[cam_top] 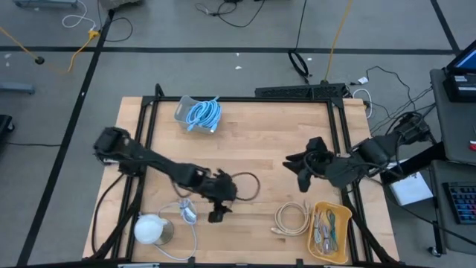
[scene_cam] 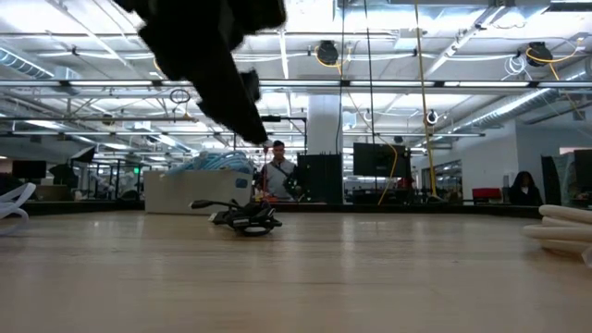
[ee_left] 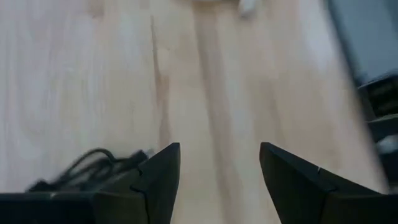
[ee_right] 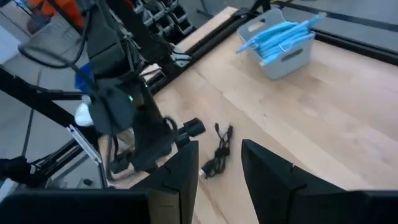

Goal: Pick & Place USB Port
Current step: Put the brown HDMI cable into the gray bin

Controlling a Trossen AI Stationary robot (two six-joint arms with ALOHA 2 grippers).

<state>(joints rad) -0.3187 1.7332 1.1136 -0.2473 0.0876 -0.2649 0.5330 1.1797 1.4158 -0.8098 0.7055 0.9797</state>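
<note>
A black cable bundle (cam_top: 245, 183) lies in a loose loop on the wooden table near its middle; it also shows in the low view (scene_cam: 245, 219) and in the right wrist view (ee_right: 220, 149). My left gripper (cam_top: 218, 213) hovers open just beside it, toward the near edge. In the left wrist view the black cable (ee_left: 93, 164) lies next to one finger, and my left gripper (ee_left: 217, 149) has only bare wood between its fingers. My right gripper (cam_top: 300, 176) waits open on the table's right and faces the cable, as the right wrist view (ee_right: 217, 146) shows.
A grey bin of blue cables (cam_top: 198, 113) stands at the far edge. A yellow bin of cables (cam_top: 332, 231) sits at the near right corner, with a white cable coil (cam_top: 292, 217) beside it. A white object (cam_top: 152, 229) and a white cable (cam_top: 186, 211) lie near left.
</note>
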